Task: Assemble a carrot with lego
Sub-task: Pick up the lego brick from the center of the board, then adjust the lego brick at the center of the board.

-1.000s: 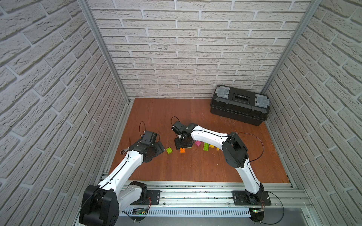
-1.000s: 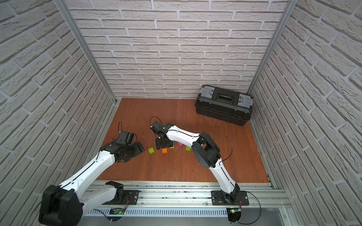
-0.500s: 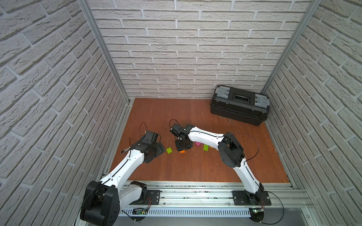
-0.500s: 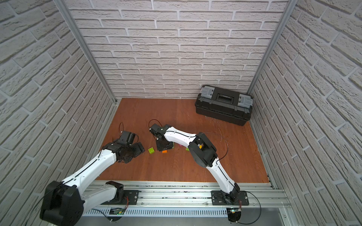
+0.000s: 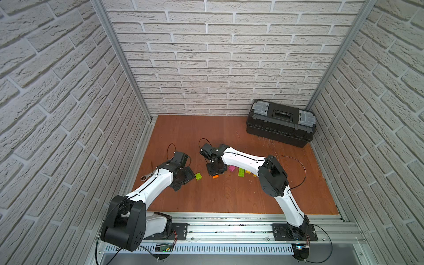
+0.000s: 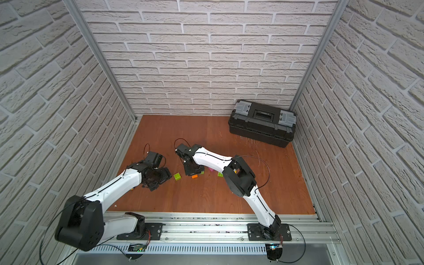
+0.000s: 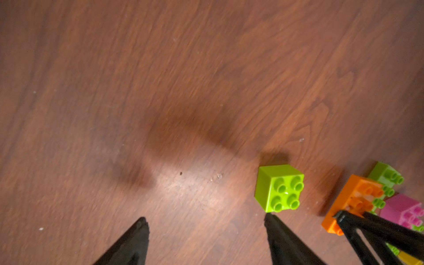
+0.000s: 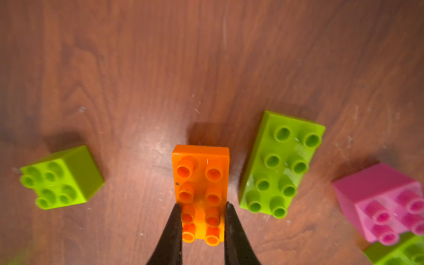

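The lego lies as loose, separate bricks on the wooden floor, and no carrot is in view. My right gripper is shut on the flat orange brick, one finger on each long side, and the brick rests on the floor. A long lime green brick and a pink brick lie beside it. A small lime green brick sits just beyond one fingertip of my left gripper. That gripper is open over bare floor with nothing between its fingers.
A black toolbox stands at the back right against the wall. A metal wrench lies by the left arm near the left wall. A yellow brick lies partly under the right arm. Brick walls close in three sides.
My right gripper has closed its fingers on the orange brick. The left gripper has narrowed a little and shifted slightly beside the small green brick.
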